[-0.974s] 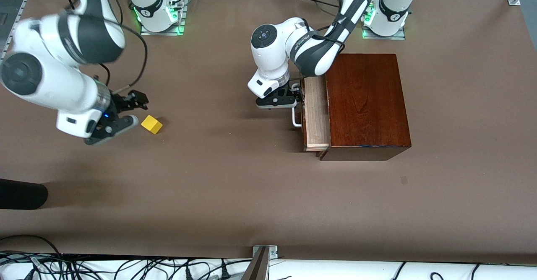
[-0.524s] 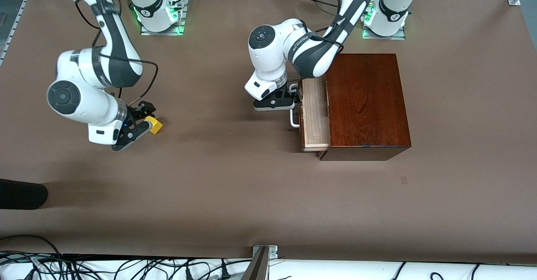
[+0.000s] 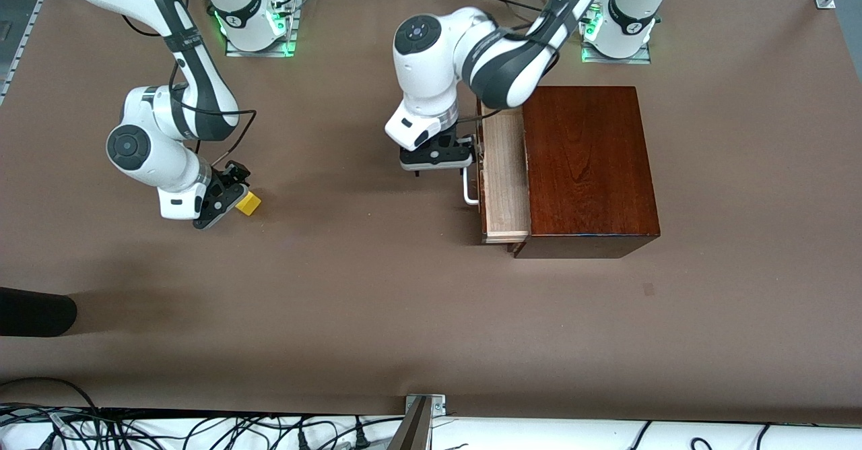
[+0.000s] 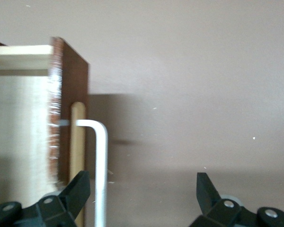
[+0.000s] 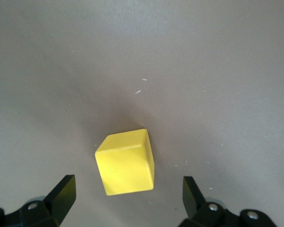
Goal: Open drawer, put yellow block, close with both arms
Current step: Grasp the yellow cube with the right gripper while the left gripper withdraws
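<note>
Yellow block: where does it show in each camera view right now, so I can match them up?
Front view: yellow block on the table toward the right arm's end, at the open right tool.
Right wrist view: the block sits between the tool's fingers, untouched.
Left wrist view: not in it.
Shared landmark: brown table cover.

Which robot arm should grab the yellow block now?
The right one. Its open hand hangs right over the yellow block, with the fingers either side. The left hand is open at the drawer handle.
</note>
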Controlling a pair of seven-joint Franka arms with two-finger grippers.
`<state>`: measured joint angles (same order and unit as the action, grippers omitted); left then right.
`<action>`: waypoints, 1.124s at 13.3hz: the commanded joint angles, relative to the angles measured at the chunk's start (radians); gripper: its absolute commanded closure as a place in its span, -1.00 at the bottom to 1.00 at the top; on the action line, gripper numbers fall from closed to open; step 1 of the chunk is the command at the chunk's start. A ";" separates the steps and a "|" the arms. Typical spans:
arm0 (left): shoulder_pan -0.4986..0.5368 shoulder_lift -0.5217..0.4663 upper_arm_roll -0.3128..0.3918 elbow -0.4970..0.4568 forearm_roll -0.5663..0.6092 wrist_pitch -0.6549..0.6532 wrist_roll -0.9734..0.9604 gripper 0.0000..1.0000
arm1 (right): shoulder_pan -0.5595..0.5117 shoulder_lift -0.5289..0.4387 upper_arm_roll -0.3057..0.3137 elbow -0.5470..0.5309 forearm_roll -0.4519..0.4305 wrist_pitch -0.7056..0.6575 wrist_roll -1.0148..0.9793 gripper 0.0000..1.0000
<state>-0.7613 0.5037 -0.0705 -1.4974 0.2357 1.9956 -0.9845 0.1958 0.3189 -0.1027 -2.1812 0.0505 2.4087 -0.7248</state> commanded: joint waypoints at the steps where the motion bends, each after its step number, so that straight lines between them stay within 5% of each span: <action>1: 0.071 -0.098 0.000 -0.010 -0.064 -0.107 0.154 -1.00 | -0.010 -0.003 0.005 -0.048 0.046 0.059 -0.056 -1.00; 6: 0.249 -0.235 0.001 -0.010 -0.114 -0.279 0.484 -1.00 | -0.012 0.068 0.005 -0.048 0.120 0.145 -0.154 -0.98; 7: 0.278 -0.256 0.003 -0.010 -0.122 -0.316 0.530 -1.00 | -0.013 0.071 0.005 -0.046 0.120 0.150 -0.159 -0.69; 10: 0.378 -0.301 0.009 -0.001 -0.124 -0.398 0.647 -1.00 | -0.012 0.063 0.009 -0.023 0.120 0.139 -0.212 0.79; 11: 0.431 -0.309 0.005 -0.001 -0.125 -0.414 0.715 -1.00 | -0.012 0.060 0.014 -0.005 0.118 0.135 -0.234 1.00; 15: 0.631 -0.353 0.003 -0.015 -0.243 -0.420 0.921 -1.00 | -0.001 0.054 0.054 0.211 0.118 -0.160 -0.231 1.00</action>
<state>-0.2128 0.1854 -0.0549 -1.4914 0.0375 1.5874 -0.1616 0.1957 0.3830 -0.0713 -2.0938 0.1513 2.4163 -0.9247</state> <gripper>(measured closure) 0.000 0.445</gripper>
